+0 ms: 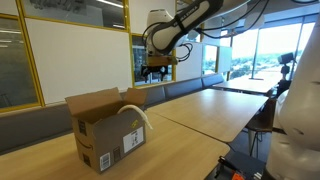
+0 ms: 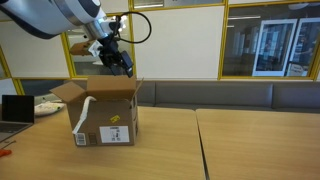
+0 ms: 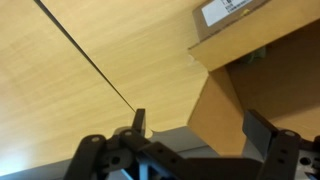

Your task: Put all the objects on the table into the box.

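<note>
This is looking like an open-plan office or meeting area. Tall glass partition walls in yellow metal frames (image 2: 270, 45) are closing off rooms behind, and a large white wall panel (image 1: 80, 55) (possibly a whiteboard) is sitting between them. A long grey upholstered bench (image 2: 250, 95) is running along the wall behind the long light wood-coloured rectangular tabletop (image 2: 240, 140), with similar wooden tables (image 1: 245, 88) standing further back. A dark open laptop (image 2: 15, 108) is standing off to one side, and daylight is coming through wide tall windows (image 1: 270, 50).
</note>
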`<state>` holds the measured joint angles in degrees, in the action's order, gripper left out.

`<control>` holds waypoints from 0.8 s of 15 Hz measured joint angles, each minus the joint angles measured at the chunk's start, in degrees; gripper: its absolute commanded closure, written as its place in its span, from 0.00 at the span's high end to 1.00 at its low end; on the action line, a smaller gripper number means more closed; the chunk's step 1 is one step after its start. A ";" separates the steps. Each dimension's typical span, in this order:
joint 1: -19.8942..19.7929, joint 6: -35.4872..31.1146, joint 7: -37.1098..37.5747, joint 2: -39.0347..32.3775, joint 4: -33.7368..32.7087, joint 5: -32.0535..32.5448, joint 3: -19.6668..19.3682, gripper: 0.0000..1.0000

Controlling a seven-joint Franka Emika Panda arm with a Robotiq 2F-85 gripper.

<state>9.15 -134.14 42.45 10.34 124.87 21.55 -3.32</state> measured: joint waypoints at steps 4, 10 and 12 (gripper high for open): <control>-6.02 6.47 -11.25 7.75 8.35 -7.63 -0.28 1.00; -9.87 28.87 -31.37 14.75 10.33 -14.54 -1.11 1.00; -10.50 35.37 -35.45 16.57 10.30 -14.54 -1.24 1.00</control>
<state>-1.35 -98.77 6.99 26.91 135.17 7.01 -4.56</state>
